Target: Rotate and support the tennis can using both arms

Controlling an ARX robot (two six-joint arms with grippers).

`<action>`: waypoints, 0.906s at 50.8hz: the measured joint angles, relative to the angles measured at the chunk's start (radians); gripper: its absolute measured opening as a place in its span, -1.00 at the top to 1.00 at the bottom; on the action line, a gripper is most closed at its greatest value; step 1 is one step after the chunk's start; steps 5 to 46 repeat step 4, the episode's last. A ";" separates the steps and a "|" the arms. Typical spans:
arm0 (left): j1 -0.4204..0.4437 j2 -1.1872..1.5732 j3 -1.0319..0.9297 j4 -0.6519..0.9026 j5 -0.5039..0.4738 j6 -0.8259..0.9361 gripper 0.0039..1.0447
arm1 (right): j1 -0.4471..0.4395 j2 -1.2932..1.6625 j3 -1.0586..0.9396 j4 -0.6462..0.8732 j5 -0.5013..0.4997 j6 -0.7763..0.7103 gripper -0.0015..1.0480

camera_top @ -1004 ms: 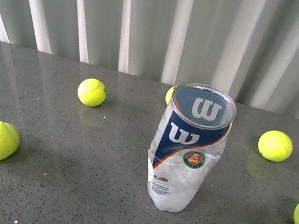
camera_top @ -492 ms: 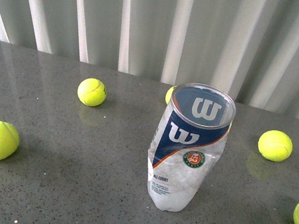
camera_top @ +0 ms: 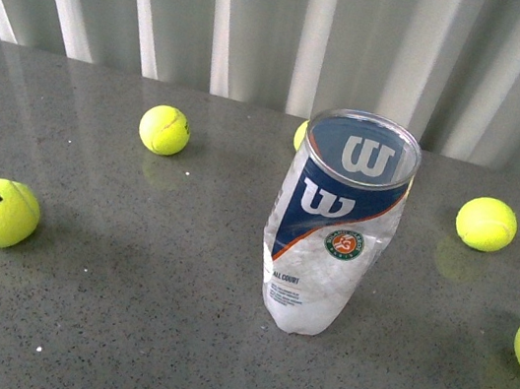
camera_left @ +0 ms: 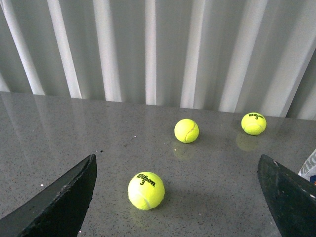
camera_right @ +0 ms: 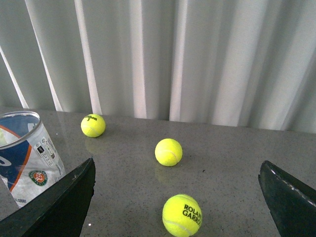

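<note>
Both claws, left claw (camera_left: 177,197) and right claw (camera_right: 177,197), gape empty; tennis can (camera_top: 334,227) stands upright between them.

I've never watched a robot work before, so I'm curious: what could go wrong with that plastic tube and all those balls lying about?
The tennis can stands leaning, its walls wrinkled, so a one-sided push might tip it or crush it further. Both grippers are open and not touching it; an uneven approach could knock it over. Loose balls, like the one near it, could get bumped and roll away.

W and "ALL COURT" on tennis can (camera_top: 332,229), "Wilson 3" ball (camera_left: 146,190), "ROLAND GARROS" ball (camera_right: 182,215)
</note>
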 joint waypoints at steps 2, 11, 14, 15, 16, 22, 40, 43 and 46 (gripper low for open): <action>0.000 0.000 0.000 0.000 0.000 0.000 -0.88 | 0.000 0.000 0.000 0.000 0.000 0.000 -0.87; 0.000 0.000 0.000 0.000 0.000 0.000 -0.88 | 0.000 0.000 0.000 0.000 0.000 0.000 -0.87; 0.000 0.000 0.000 0.000 0.000 0.000 -0.88 | 0.000 0.000 0.000 0.000 0.000 0.000 -0.87; 0.000 0.000 0.000 0.000 0.000 0.000 -0.88 | 0.000 0.000 0.000 0.000 0.000 0.000 -0.87; 0.000 0.000 0.000 0.000 0.000 0.000 -0.88 | 0.000 0.000 0.000 0.000 0.000 0.000 -0.87; 0.000 0.000 0.000 0.000 0.000 0.000 -0.88 | 0.000 0.000 0.000 0.000 0.000 0.000 -0.87; 0.000 0.000 0.000 0.000 0.000 0.000 -0.88 | 0.000 0.000 0.000 0.000 0.000 0.000 -0.87; 0.000 0.000 0.000 0.000 0.000 0.000 -0.88 | 0.000 0.000 0.000 0.000 0.000 0.000 -0.87; 0.000 0.000 0.000 0.000 0.000 0.000 -0.88 | 0.000 0.000 0.000 0.000 0.000 0.000 -0.87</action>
